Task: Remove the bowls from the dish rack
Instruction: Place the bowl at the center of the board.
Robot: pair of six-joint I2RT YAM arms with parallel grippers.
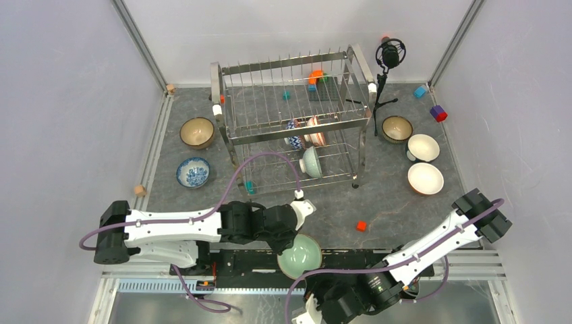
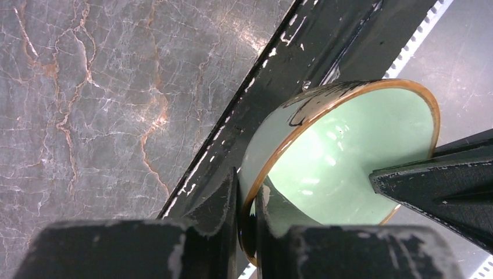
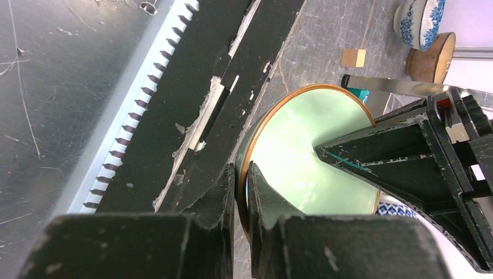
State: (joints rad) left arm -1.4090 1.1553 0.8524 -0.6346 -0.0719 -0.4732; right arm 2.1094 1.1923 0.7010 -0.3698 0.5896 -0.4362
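Observation:
A pale green bowl with a brown rim hangs over the black base rail at the table's near edge, held from two sides. My left gripper is shut on its rim, one finger inside and one outside. My right gripper is shut on the opposite rim in the same way. In the top view the left gripper meets the bowl from the upper left, the right gripper from below. The dish rack stands at the back, its lower tier holding a blue-and-white bowl, a red-and-white bowl and another pale green bowl.
Left of the rack sit a brown bowl and a blue-and-white bowl. On the right are a brown bowl and two white bowls. A black microphone tripod stands to the right of the rack. A red block lies near the front.

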